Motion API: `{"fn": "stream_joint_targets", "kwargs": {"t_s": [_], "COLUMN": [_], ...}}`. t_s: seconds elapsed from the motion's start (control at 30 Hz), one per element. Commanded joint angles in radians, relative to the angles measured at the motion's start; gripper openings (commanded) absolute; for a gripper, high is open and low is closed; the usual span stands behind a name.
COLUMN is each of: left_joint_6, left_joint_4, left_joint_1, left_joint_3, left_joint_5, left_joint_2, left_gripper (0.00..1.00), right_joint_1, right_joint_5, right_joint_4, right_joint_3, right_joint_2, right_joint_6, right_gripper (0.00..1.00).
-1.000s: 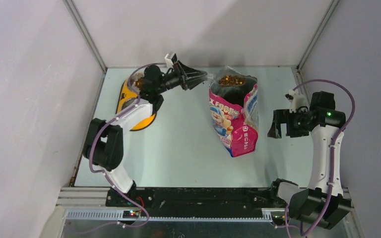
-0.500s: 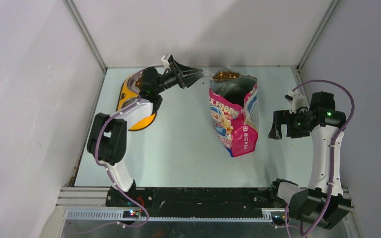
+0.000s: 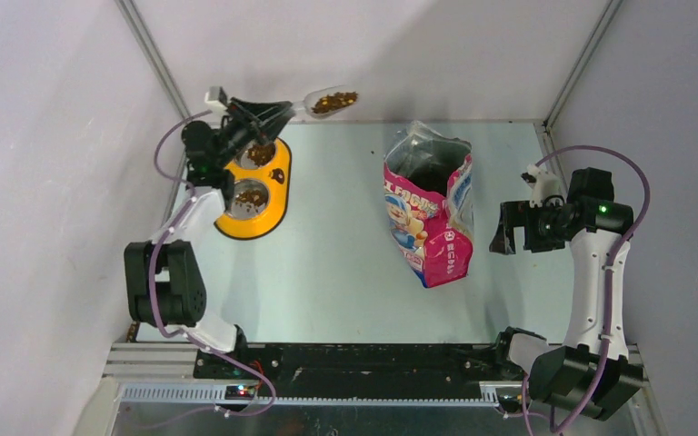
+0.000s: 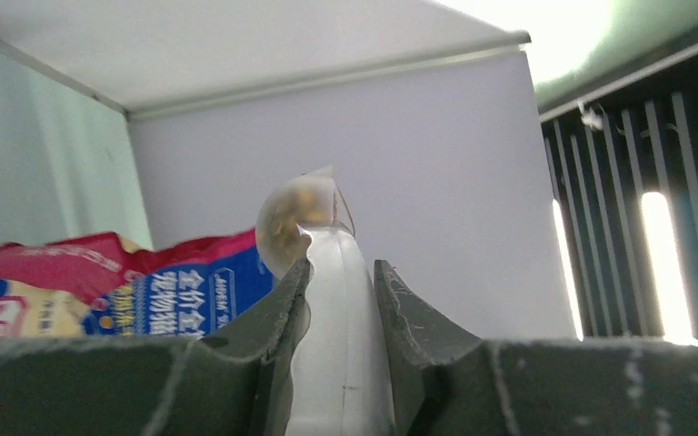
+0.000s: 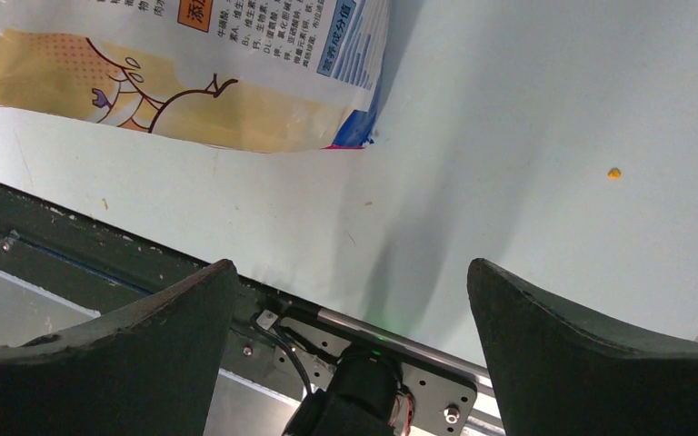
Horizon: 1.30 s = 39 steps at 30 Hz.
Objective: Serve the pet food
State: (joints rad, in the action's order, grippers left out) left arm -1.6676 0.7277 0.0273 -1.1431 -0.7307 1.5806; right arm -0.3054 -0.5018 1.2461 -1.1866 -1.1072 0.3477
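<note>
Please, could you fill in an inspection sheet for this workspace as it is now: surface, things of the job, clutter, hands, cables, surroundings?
Surface: pale green table, matte.
Job's things: pet food fills the clear scoop, raised near the far wall. Both cups of the yellow double bowl hold kibble. The open bag stands mid-table.
Clutter: one small orange crumb on the table near the bag.
Hands: left hand shut on the scoop's handle; right hand open, empty, beside the bag.
Cables: purple cables loop along both arms, touching no object.
Surroundings: plain pale walls, metal frame posts; a black rail along the near edge, a dark slatted grille and bright lights beyond.
</note>
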Motion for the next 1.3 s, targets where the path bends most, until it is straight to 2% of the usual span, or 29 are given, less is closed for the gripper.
{"fn": "stream_joint_targets", "kwargs": {"t_s": [0.0,0.47,0.83,1.07,1.27], "left_joint_6": [0.062,0.137,0.370,0.508,0.649], "left_joint_4": [-0.012,-0.121,-0.339,-0.468,-0.558], "left_joint_1": [-0.116,-0.512,-0.641,-0.664,-0.664], "left_joint_3": [0.070,0.371,0.567,0.612,0.579], "left_joint_5": [0.030,0.019,0.146,0.227,0.288], "left_joint_2": [-0.107,-0.374,-0.594,-0.632,-0.599], "left_gripper": [0.00,0.00,0.00,0.00,0.00], "right_joint_1": [-0.001,0.008,0.008,0.008,0.008], "right_joint_5": [-0.042,-0.104,-0.145,-0.155,-0.165], "right_joint_4": [-0.028,-0.055,-0.042,-0.033,-0.036], "right_joint_3": [-0.041,-0.049,-0.048,-0.048,-0.030], "right_joint_2": [0.020,0.018,0.020,0.036,0.053], "right_joint_6": [-0.014,-0.017,0.004,0.019,0.019], "right_gripper": [1.00,0.99,1.00,1.00,0.99]}}
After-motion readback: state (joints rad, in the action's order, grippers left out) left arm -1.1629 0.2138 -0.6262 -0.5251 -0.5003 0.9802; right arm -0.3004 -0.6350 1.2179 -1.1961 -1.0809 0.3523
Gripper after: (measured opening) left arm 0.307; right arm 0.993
